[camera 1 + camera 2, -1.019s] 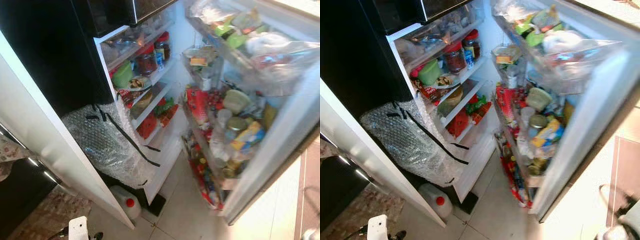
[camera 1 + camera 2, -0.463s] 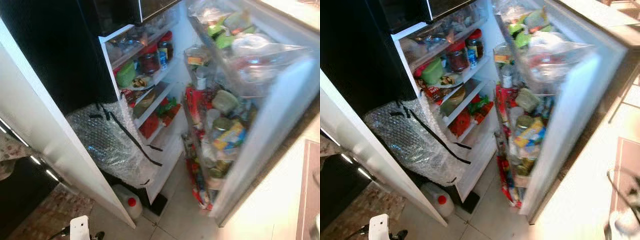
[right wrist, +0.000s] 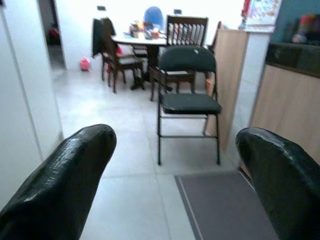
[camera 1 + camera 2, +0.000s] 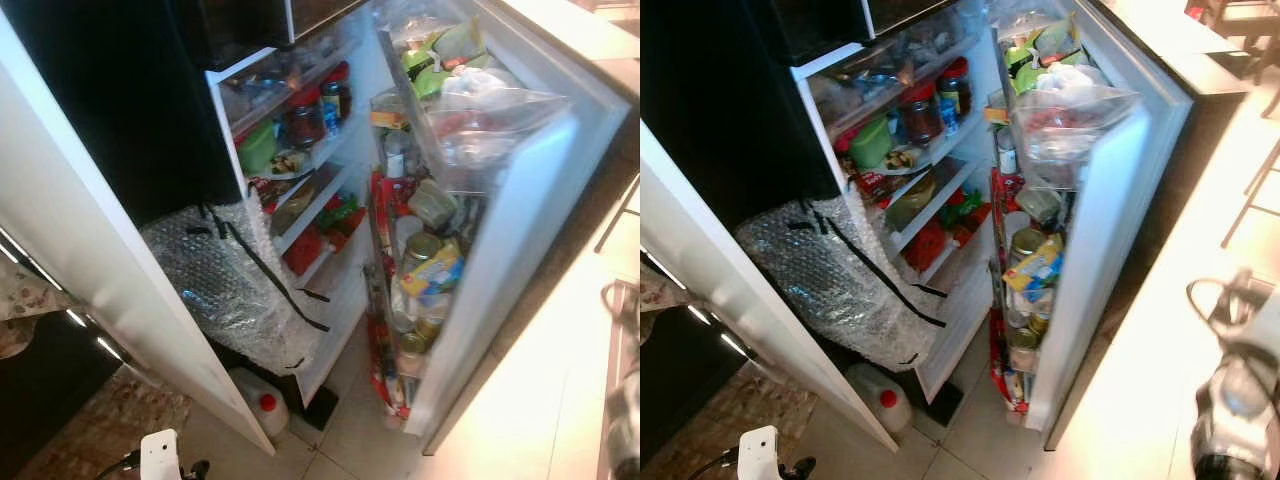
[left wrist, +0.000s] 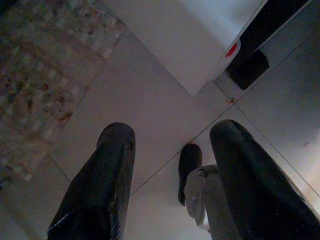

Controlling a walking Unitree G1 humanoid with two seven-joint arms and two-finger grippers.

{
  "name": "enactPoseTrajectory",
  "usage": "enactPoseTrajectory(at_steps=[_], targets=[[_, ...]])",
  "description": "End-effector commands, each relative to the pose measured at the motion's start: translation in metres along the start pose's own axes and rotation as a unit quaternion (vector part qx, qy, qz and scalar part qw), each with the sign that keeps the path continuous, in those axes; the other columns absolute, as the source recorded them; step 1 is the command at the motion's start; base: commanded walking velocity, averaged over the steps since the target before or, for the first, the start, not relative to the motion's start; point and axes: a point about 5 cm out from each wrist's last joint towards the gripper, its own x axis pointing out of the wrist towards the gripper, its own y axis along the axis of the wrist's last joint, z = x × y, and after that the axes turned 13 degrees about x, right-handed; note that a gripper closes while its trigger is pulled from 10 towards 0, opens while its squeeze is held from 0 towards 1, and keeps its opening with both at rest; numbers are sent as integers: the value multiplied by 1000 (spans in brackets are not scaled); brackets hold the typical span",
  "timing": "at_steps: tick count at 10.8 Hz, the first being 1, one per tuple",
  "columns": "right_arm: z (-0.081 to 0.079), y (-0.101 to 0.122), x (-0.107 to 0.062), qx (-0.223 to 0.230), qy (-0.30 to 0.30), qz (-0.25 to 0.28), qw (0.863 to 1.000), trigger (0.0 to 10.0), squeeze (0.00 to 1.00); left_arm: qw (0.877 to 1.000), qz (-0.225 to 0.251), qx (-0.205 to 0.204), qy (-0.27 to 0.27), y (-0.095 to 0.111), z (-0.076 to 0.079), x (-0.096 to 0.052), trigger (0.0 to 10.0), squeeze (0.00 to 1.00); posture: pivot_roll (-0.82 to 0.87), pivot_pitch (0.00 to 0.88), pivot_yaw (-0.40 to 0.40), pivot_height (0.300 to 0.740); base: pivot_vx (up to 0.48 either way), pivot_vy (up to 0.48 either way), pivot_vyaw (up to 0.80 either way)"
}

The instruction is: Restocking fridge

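Note:
The fridge stands open in front of me, its shelves [image 4: 925, 165] holding red-lidded jars [image 4: 918, 108], a green tub [image 4: 872, 142] and packets. The right door [image 4: 1110, 230] is crammed with tins, bottles and bags. A bubble-wrapped bundle [image 4: 830, 275] bound with black tape fills the lower left part. My left gripper [image 5: 174, 131] hangs open over the tiled floor, nothing between its fingers. My right gripper [image 3: 175, 135] is open and empty too, pointing into the room; its silver arm [image 4: 1230, 400] is low on the right.
A white jug with a red cap [image 4: 878, 398] sits on the floor under the fridge. The white left door [image 4: 730, 300] stands out at the left. A grey mat [image 3: 220, 205], a folding chair [image 3: 187, 100] and a dining table [image 3: 135, 40] lie behind, to the right.
The right door has swung partly closed, so it now looks more edge-on. My right arm has come into view at the lower right. Nothing in the fridge has moved.

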Motion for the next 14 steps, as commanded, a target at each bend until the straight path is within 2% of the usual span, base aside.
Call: enactPoseTrajectory(at_steps=[1, 3, 4, 5, 7, 9, 11, 13, 14], targets=[[-2, 10, 6, -2, 8, 17, 1000, 10000, 0, 1000, -1, 0, 4, -1, -3, 0, 10000, 0, -150, 6, 89, 740, 0, 0, 0], [-10, 9, 9, 33, 44, -4, 998, 10000, 0, 1000, -1, 4, 2, -1, -3, 0, 10000, 0, -149, 7, 88, 740, 0, 0, 0], [-32, 3, 6, 46, 125, -35, 990, 10000, 0, 1000, -2, 6, 0, -1, -2, 0, 10000, 0, -149, 7, 88, 740, 0, 0, 0], [-45, 1, 4, 66, 168, -52, 982, 10000, 0, 1000, -2, 6, 0, -1, -2, 0, 10000, 0, -148, 7, 89, 740, 0, 0, 0], [-77, -5, -3, 70, 263, -82, 959, 10000, 0, 1000, -2, 9, 0, -1, -3, 0, 10000, 0, -145, 7, 90, 740, 0, 0, 0], [-92, -6, -5, 85, 283, -87, 951, 10000, 0, 1000, -2, 10, 1, -1, -3, -1, 10000, 0, -145, 7, 90, 740, 0, 0, 0], [-102, -9, -10, 95, 317, -103, 938, 10000, 0, 1000, -2, 11, 1, -2, -3, -1, 10000, 0, -139, 12, 91, 740, 0, 0, 0], [-118, -13, -18, 90, 370, -125, 916, 10000, 0, 1000, -1, 12, 1, -1, -3, -1, 10000, 0, -138, 14, 90, 740, 0, 0, 0], [-124, -13, -20, 90, 384, -129, 910, 10000, 0, 1000, -1, 12, 0, -1, -3, -1, 10000, 0, -133, 12, 89, 740, 0, 0, 0]])
